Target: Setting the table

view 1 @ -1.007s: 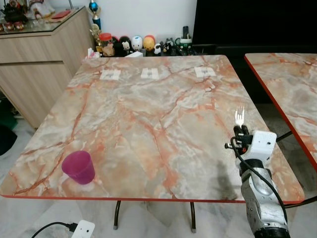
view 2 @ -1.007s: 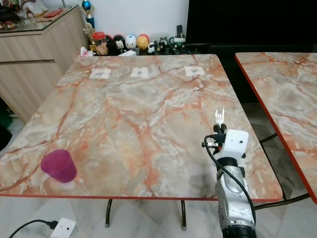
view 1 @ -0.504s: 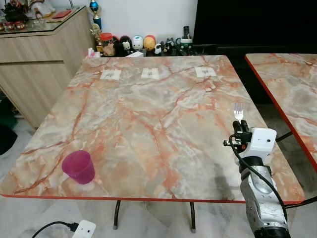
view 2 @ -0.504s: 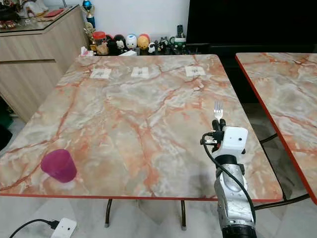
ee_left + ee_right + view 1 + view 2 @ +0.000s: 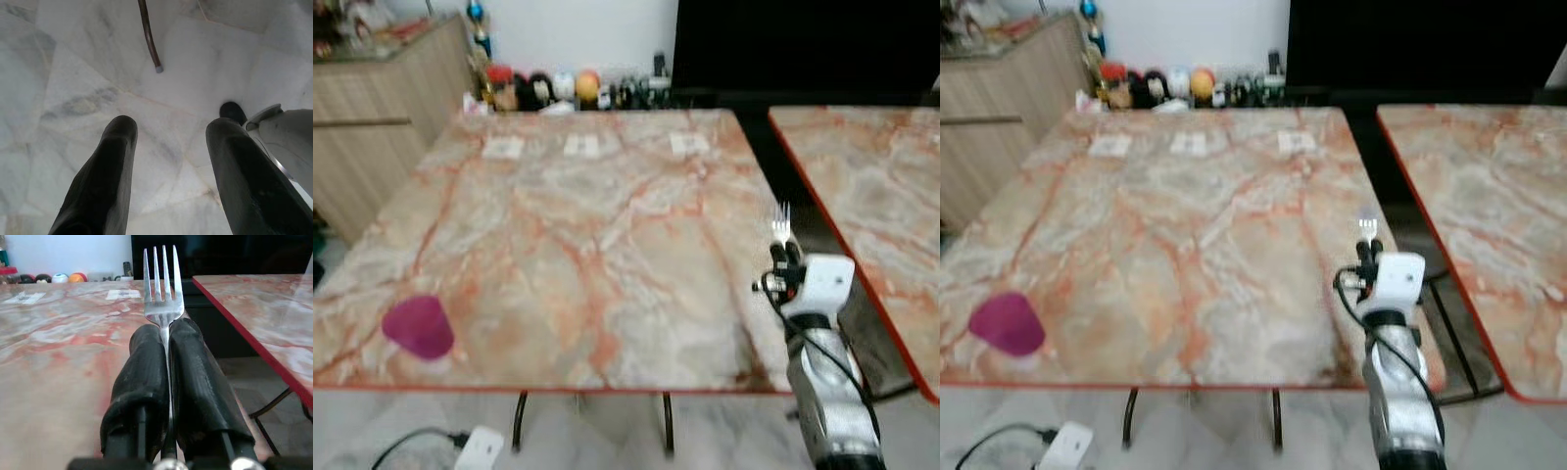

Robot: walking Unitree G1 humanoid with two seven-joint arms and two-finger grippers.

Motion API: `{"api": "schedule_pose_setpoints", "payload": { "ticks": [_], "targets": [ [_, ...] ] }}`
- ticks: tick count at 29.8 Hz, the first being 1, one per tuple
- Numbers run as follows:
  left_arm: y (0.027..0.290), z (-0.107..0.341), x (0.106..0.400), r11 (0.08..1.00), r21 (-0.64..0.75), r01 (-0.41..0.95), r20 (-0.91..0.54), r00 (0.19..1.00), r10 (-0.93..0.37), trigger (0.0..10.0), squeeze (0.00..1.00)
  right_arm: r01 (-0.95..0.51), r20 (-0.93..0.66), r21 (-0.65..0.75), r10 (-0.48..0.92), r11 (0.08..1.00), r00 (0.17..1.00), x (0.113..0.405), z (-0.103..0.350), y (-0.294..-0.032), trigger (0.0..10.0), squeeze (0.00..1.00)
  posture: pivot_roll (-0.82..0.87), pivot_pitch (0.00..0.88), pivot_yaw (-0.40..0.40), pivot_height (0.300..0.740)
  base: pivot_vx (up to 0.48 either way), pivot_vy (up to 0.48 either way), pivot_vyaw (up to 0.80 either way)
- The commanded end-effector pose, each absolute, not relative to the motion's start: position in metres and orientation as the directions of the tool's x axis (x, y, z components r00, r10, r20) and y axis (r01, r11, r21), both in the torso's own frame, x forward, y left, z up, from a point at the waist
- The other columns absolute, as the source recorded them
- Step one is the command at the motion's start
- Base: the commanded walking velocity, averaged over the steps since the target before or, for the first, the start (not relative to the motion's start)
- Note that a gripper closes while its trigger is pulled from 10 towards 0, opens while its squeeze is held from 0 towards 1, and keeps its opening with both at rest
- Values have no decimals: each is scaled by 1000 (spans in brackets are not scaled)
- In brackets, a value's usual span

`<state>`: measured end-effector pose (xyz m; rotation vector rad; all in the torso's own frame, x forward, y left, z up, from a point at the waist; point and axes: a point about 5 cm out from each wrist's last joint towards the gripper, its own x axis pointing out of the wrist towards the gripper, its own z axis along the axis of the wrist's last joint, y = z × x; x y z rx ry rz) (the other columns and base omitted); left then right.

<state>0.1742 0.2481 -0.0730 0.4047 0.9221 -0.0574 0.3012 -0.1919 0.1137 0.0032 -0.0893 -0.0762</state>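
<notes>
- Your right gripper (image 5: 787,257) clamps the fork (image 5: 163,289), tines forward, above the marble table's (image 5: 578,245) right edge.
- Your left gripper (image 5: 168,161) hangs spread over floor.
- Purple cup (image 5: 417,327) sits near the front-left corner.

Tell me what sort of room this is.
Probably a home dining area: two marble-patterned tables side by side, a wooden sideboard, toy figurines along the wall, and the right gripper holding a fork.
</notes>
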Motion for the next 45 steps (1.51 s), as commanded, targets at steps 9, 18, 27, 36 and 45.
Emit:
{"api": "schedule_pose_setpoints", "payload": {
  "ticks": [9, 18, 27, 36, 45],
  "targets": [
    [248, -75, 170, 921, 310, 236, -796, 594, 116, 10000, 0, 115, 122, -7, -113, 993, 986, 299, 120, -202, 10000, 0, 37, 0, 44, 740, 0, -460, 0],
    [249, -75, 170, 918, 317, 238, -797, 592, 121, 10000, 0, 129, 127, -10, -127, 992, 984, 299, 121, -206, 10000, 0, 36, 0, 45, 740, 0, -455, 0],
    [251, -74, 170, 917, 319, 240, -798, 590, 123, 10000, 0, 160, 218, 25, -162, 987, 962, 298, 134, -210, 10000, 0, 34, 0, 45, 740, 0, -454, 0],
    [256, -74, 168, 917, 323, 232, -801, 583, 135, 10000, 0, 199, 311, 43, -203, 979, 929, 297, 153, -218, 10000, 0, 33, 0, 53, 740, 0, -454, 0],
    [256, -75, 165, 919, 320, 230, -808, 573, 138, 10000, 0, 224, 315, 35, -224, 974, 922, 295, 155, -226, 10000, 0, 28, 0, 57, 740, 0, -454, 0]
  ]
}}
